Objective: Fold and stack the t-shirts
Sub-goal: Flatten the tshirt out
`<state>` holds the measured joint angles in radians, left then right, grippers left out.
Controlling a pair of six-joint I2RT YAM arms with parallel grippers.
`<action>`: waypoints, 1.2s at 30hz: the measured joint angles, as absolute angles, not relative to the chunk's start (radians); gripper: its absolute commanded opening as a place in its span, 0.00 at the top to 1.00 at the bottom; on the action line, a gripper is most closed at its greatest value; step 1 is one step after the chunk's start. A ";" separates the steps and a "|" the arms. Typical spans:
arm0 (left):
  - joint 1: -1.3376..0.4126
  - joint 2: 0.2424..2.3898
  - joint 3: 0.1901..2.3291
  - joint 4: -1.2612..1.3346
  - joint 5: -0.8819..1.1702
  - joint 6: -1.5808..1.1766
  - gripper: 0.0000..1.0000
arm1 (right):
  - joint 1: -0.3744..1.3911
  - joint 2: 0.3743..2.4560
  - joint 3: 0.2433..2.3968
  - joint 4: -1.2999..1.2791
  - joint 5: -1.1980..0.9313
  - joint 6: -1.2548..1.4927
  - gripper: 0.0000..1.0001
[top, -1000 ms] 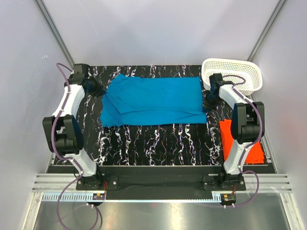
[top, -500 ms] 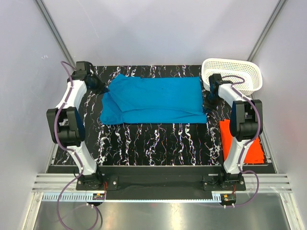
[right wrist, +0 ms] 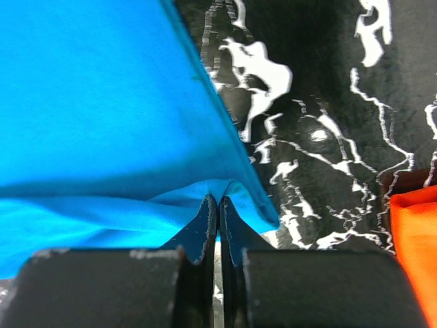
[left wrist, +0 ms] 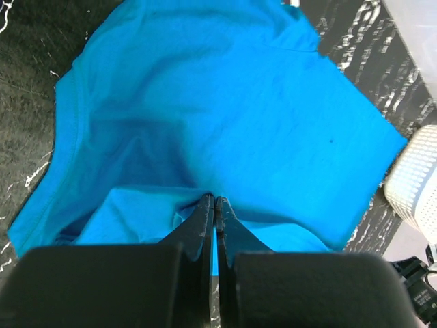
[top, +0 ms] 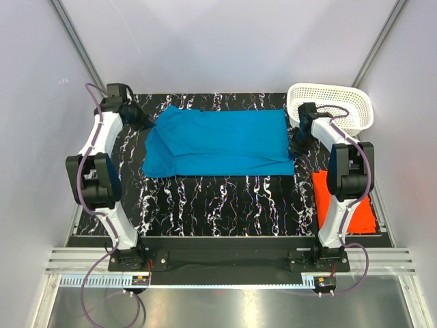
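Top external view: the blue t-shirt (top: 218,143) is spread across the far half of the marbled black table (top: 225,205), with a fold running along its near side. The left gripper (top: 145,121) is at the shirt's left end and the right gripper (top: 298,146) is at its right end.

On the left wrist cam, the left gripper (left wrist: 215,202) has its jaws pressed tight together, pinching a bunched bit of blue cloth, and the rest of the shirt fans out ahead of its tips. The right gripper (right wrist: 217,202) is clamped the same way on the shirt's edge. I think cloth is caught in there, but it's hard to be sure from that angle.

The orange-red t-shirt (top: 367,217) lies folded on the near side of the right gripper, beside that arm's base. A white perforated basket (top: 328,87) sits just beyond the right gripper.
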<state>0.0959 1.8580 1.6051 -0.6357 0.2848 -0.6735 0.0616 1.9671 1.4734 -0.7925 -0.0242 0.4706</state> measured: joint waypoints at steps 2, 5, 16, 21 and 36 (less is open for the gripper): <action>0.093 1.832 1.620 -0.651 0.285 -0.673 1.00 | 0.060 1.967 1.490 -0.800 -0.042 0.471 0.99; 0.088 1.784 1.687 -0.668 0.284 -0.673 1.00 | 0.059 1.960 1.545 -0.807 -0.065 0.479 0.99; 0.063 1.545 2.126 -0.639 0.284 -0.603 1.00 | 0.058 1.803 1.868 -0.739 -0.126 0.566 1.00; 0.063 1.369 2.202 -0.619 0.285 -0.543 1.00 | 0.058 1.571 1.836 -0.694 -0.152 0.582 1.00; -0.161 1.016 2.417 -0.541 0.239 -0.406 1.00 | 0.093 0.940 1.765 -0.614 -0.162 0.550 1.00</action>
<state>-0.1608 1.0157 2.4172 -0.5407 0.2390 -0.4061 0.0925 0.9401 1.7653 -0.6136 -0.1616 0.5499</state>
